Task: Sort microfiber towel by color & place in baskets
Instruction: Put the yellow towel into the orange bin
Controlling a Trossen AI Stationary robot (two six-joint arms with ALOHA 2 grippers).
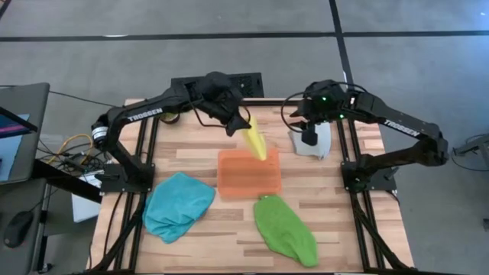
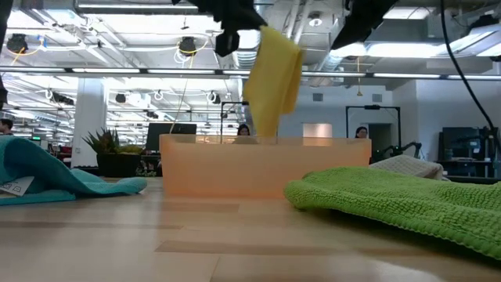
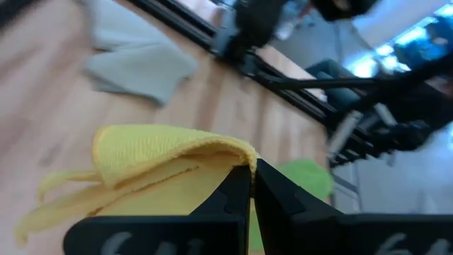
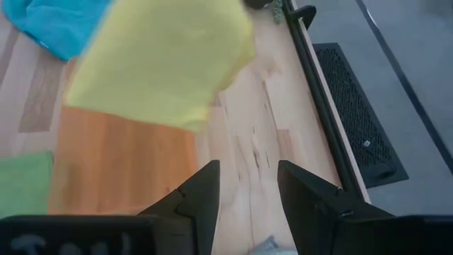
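One shallow orange rectangular plastic tray (image 1: 249, 174) sits near the middle of the pale wooden slatted table (image 1: 199, 156), and a yellow microfiber towel (image 1: 255, 140) hangs above its far edge, its lower end dipping toward the tray. In the low view the yellow cloth (image 2: 272, 78) dangles with its bottom hidden behind the tray's translucent front wall (image 2: 262, 166). The left gripper (image 1: 243, 124) has its jaws pinched tight on a fold of this towel, as the left wrist view shows, the dark fingers (image 3: 237, 195) pressed together on the cloth's edge (image 3: 170, 159).

On the near left side of the table lies a crumpled teal microfiber towel (image 1: 177, 205), apart from the tray. A green microfiber towel (image 1: 284, 229) lies just beside the tray's near right corner. A grey towel (image 1: 312, 141) rests at the far right of the table.

The right gripper (image 1: 309, 137) hovers over that grey towel, its jaws spread apart and holding nothing, the fingers (image 4: 202, 195) open above bare wood.
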